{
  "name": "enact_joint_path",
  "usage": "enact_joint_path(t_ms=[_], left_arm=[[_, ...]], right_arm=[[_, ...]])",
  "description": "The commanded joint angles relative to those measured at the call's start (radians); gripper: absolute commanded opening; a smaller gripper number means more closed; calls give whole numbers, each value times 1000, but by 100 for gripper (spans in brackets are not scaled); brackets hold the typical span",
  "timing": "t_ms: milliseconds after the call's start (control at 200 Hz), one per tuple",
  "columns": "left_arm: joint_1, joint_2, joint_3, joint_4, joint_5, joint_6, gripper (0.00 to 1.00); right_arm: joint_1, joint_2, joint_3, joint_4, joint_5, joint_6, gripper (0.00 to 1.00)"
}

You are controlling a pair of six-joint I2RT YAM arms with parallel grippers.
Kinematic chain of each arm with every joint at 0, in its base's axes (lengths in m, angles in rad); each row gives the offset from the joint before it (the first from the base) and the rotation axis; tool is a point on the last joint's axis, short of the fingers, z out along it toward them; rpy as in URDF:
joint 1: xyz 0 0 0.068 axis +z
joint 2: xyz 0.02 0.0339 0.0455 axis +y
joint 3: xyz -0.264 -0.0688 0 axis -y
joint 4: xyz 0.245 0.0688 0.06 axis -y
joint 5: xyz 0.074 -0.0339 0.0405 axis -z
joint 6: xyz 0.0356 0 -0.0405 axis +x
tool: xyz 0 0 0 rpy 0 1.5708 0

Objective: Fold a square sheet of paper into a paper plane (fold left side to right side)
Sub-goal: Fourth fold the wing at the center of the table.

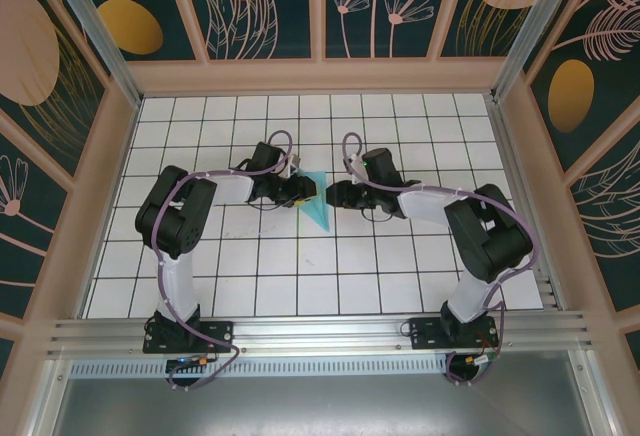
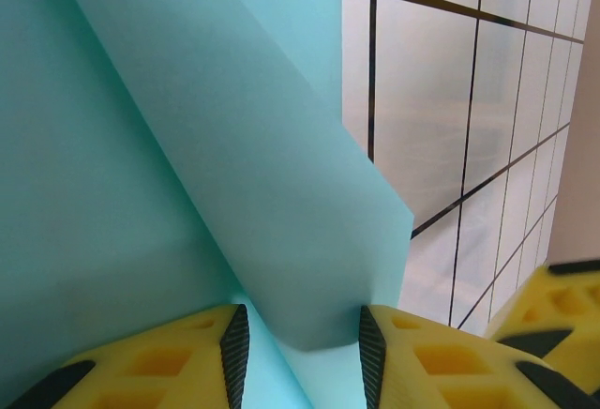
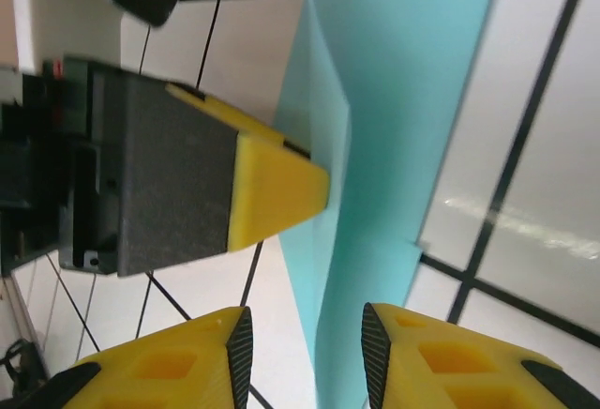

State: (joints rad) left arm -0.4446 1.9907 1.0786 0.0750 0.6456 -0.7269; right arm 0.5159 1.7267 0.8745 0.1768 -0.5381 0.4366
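Seen from above, two robot arms reach in from the near edge of a white grid-tiled table (image 1: pixel 300 276) and meet near its middle. Between their tips is the turquoise paper (image 1: pixel 316 206), folded into a narrow pointed shape with its tip toward the arm bases. The left gripper (image 1: pixel 297 192) is against the paper's left side and the right gripper (image 1: pixel 330 195) is just beside its right side.

In the left wrist view we see the paper close up, covering the left half of the picture. One creased flap lies over another layer. The lower edge of that flap sits between the left gripper's yellow fingers (image 2: pixel 187 357). The jaws stand partly apart, and the paper touches the black pad of the right-hand finger.

In the right wrist view we see the paper lying on the tiles with a creased flap raised, its layers stretching from between the right gripper's own fingers (image 3: pixel 441 357). These jaws are also partly apart, with a clear gap beside the paper, so they are not pinching it. A yellow fingertip of the left gripper presses on the paper from the left of this view.
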Motion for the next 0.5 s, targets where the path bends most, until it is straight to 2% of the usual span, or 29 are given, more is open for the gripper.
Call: enact_joint_path(t_ms=[0,310,495], left_arm=[[-6,23,13,-14,-17,21,40],[-6,17,12,-15,-18,22,40],[-6,15,13,-17,-17,24,40]], right_arm=[[-38,17,46,12,-71,49,39],[-54,200,175,61,-159,129,39],[-51,247,210,70,-175,136,37]])
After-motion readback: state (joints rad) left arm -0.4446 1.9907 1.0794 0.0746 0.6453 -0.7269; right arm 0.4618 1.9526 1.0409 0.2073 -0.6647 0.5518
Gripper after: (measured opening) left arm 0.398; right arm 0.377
